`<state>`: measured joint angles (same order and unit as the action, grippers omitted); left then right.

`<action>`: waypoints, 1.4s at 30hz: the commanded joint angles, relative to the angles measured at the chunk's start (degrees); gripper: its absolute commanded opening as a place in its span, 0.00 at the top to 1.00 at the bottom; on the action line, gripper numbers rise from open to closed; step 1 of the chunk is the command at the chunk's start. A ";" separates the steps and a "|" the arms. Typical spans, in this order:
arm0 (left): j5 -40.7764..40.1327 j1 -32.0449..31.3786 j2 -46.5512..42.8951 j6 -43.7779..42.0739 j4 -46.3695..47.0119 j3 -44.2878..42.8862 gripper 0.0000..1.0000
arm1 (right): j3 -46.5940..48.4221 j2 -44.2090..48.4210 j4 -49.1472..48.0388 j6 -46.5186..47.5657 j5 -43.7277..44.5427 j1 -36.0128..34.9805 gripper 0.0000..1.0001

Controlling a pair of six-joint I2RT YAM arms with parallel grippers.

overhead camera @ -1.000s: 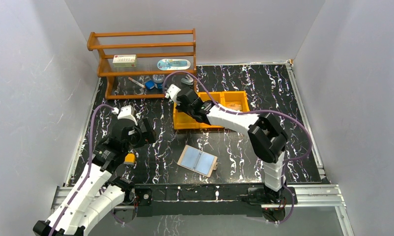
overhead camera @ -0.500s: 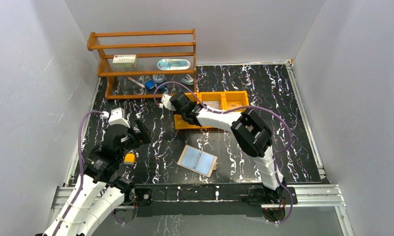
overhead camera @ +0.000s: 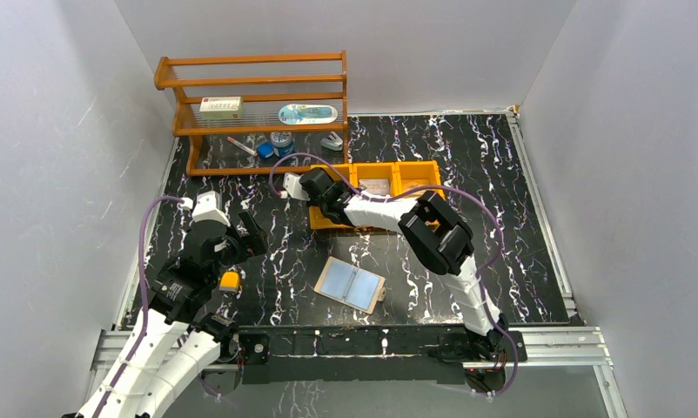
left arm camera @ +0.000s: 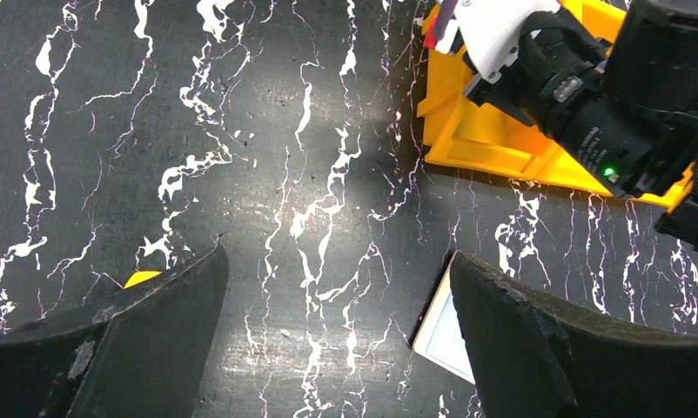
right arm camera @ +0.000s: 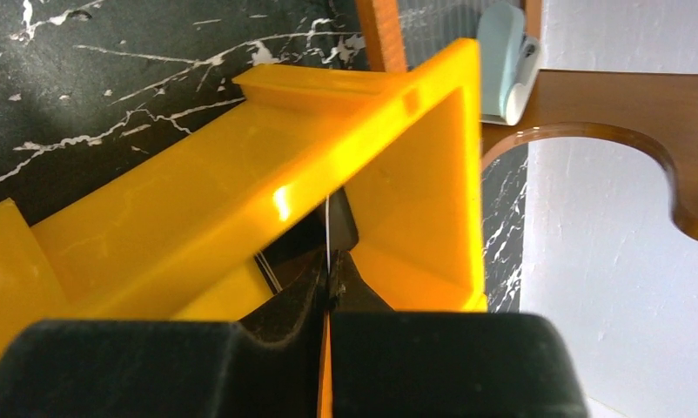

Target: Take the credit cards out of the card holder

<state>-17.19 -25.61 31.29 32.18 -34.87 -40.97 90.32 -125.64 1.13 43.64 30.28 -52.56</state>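
The card holder (overhead camera: pixel 350 284) lies spread open and flat close to the worktop's (overhead camera: pixel 267 187) near edge, about midway along it, its pale bluish sleeves facing up. From above it sits apart from both arms. The left wrist camera catches only one tan corner of it, just inside the right-hand one of the left fingers (left arm camera: pixel 128 340). Those fingers are spread wide with nothing between them, above bare black marbled surface nearer the left edge.

Further back, toward the middle of the worktop, sits the orange tray (overhead camera: pixel 332 223). The overhead view shows a greyish credit card (overhead camera: pixel 374 185) lying in its middle compartment. The right arm (overhead camera: pixel 432 235) crosses the tray's near side and covers part of the right compartment. Its wrist hangs over the left compartment, so from above that compartment's inside is hidden.

The right wrist camera looks straight into that compartment. The right fingers (right arm camera: pixel 241 366) are drawn almost together, down between the orange walls. A thin pale line stands in the slit, perhaps a card seen edge-on, and I cannot tell whether they pinch it.

A wooden rack (overhead camera: pixel 258 83) stands at the far left corner, with a small box (overhead camera: pixel 220 106) on its shelf. A pale blue clip (overhead camera: pixel 332 141) sits by its right end, and the right wrist view shows it past the tray's corner.
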 commanded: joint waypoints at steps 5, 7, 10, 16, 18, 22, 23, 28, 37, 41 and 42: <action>-0.56 0.20 -0.52 -0.21 -0.08 0.07 0.02 | 2.04 -1.52 -2.94 -0.45 0.67 0.60 0.86; -0.63 0.20 -0.72 -0.20 0.00 0.11 0.02 | 1.25 -0.65 -3.18 -1.46 -0.01 0.66 0.80; -0.48 0.19 -0.66 -0.28 0.14 0.16 0.02 | -0.28 0.93 -3.89 -2.36 -1.50 0.74 0.63; -0.18 0.21 -0.27 -0.29 0.11 0.20 0.02 | -0.59 3.21 -3.08 -7.13 -4.25 1.13 0.52; -0.04 0.21 -0.10 -0.30 0.16 0.18 0.01 | -0.74 3.86 -3.00 -8.45 -4.90 1.30 0.51; 0.09 0.21 -0.01 -0.31 0.14 0.26 0.02 | -0.60 6.00 -2.54 -12.05 -5.88 1.49 0.49; 0.07 0.14 -0.04 -0.29 0.13 0.34 0.02 | -0.70 6.85 -2.46 -13.19 -6.77 1.49 0.48; 0.30 0.20 0.42 -0.31 0.16 0.30 0.02 | -2.29 13.49 -0.64 -21.48 -9.42 1.50 0.42; 6.17 0.21 2.73 -1.63 3.07 1.43 0.02 | -15.97 32.32 11.12 -64.46 -16.37 1.50 0.37; 18.64 0.25 7.35 -4.03 8.86 2.86 0.02 | -30.10 40.72 10.52 -83.77 -23.59 1.49 0.42; 23.52 0.21 9.00 -3.62 11.58 3.29 0.03 | -33.38 42.43 9.54 -87.61 -25.05 1.49 0.43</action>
<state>-8.97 -25.61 36.12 30.61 -31.11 -39.53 67.61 -87.81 8.38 -19.40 13.04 -51.33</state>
